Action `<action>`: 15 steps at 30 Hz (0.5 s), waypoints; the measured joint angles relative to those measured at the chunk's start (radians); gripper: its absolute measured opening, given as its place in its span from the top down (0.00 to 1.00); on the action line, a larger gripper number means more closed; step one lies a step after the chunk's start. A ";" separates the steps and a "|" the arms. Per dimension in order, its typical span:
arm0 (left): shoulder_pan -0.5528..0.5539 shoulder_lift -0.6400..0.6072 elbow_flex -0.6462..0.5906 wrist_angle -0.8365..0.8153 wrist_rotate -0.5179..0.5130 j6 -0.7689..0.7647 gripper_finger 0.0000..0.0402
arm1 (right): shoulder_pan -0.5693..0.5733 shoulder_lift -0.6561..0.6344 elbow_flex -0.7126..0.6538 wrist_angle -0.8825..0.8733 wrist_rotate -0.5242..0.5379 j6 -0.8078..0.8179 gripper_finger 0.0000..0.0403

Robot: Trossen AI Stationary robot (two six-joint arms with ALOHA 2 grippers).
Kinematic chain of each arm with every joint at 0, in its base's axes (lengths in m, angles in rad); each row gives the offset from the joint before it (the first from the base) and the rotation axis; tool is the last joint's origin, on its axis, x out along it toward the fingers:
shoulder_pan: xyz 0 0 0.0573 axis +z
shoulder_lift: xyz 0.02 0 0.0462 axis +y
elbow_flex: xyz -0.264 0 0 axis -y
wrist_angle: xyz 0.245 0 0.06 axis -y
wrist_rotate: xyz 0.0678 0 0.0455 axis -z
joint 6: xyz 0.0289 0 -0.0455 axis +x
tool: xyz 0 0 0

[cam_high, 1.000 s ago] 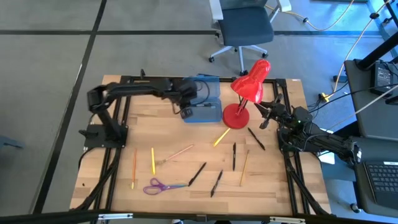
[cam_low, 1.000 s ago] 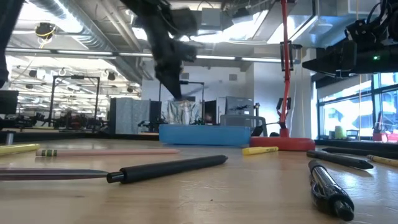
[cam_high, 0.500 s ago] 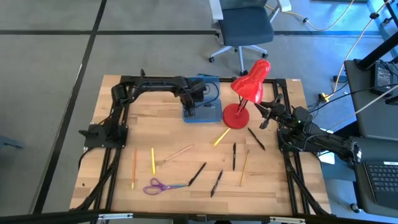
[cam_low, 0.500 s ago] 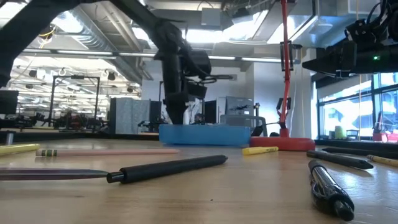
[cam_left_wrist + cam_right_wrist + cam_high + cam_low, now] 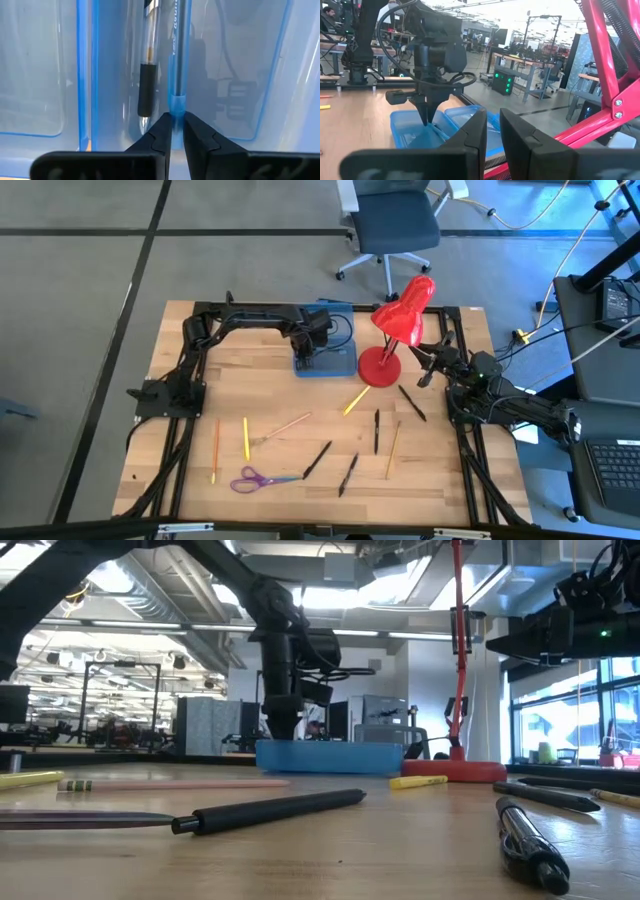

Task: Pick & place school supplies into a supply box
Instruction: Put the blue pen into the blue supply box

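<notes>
Supply box (image 5: pixel 328 352): I see it open at the table's far edge, just beside the red lamp's base (image 5: pixel 378 367).
Contents: a clear pen with a black grip (image 5: pixel 147 75) beside a blue pen (image 5: pixel 177 55).
Left gripper (image 5: pixel 173 131): down inside the box, fingers pinched on the blue pen's tip.
Right gripper (image 5: pixel 492 131): waiting beside the lamp, fingers slightly apart, empty.
Loose supplies: yellow pencil (image 5: pixel 246 438), purple scissors (image 5: pixel 258 478) and others lie on the table.

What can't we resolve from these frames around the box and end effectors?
- Supply box contents: high view, left end effector covers them; low view, the wall hides them.
- Blue pen: left wrist view, top edge cuts it off.
- Right end effector: high view, too small to judge its jaws.
- Scissors: absent from the wrist views.
</notes>
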 joint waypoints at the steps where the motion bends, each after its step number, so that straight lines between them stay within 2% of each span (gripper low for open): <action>1: -0.001 0.000 0.000 0.000 0.000 0.000 0.92 | 0.000 0.000 0.000 0.000 0.000 0.000 0.85; 9: -0.014 0.000 0.000 0.008 -0.007 0.002 0.88 | 0.000 0.000 0.000 0.000 0.000 0.000 0.85; 15: -0.026 0.000 0.000 0.004 -0.053 0.003 0.85 | 0.000 0.000 0.000 0.000 0.000 0.000 0.85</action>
